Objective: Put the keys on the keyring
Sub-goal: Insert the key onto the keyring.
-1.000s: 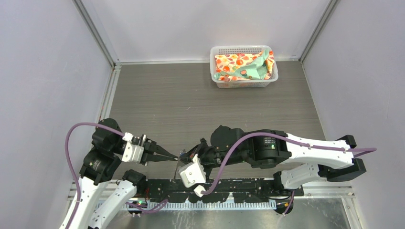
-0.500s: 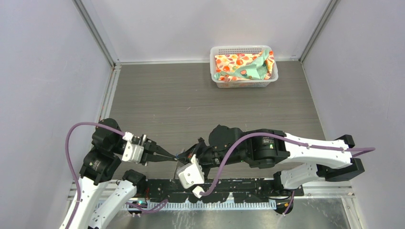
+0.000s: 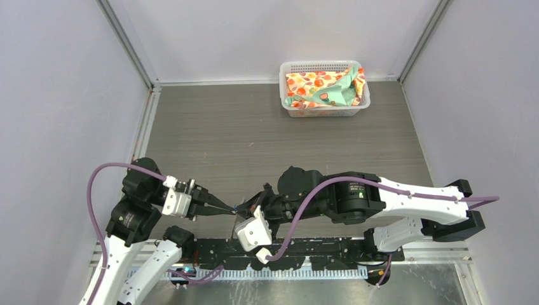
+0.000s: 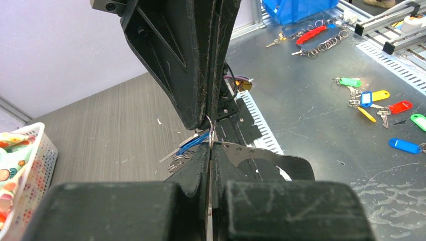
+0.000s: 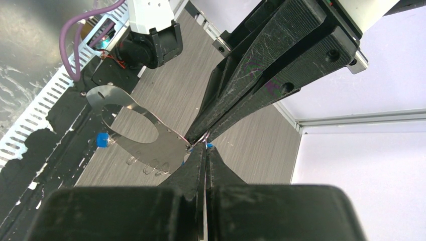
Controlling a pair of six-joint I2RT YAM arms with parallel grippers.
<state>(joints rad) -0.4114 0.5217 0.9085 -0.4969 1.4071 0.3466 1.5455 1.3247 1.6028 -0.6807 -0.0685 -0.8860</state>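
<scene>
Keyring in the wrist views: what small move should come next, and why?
Probably nudge the blue key onto the keyring: the left gripper and right gripper are shut tip to tip, with the key right at their meeting point.

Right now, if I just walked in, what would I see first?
The left gripper and right gripper meet tip to tip at the front of the table, both shut, with a silvery keyring dangling where they touch. Far behind, a white basket holds bright flowery cloth.
</scene>
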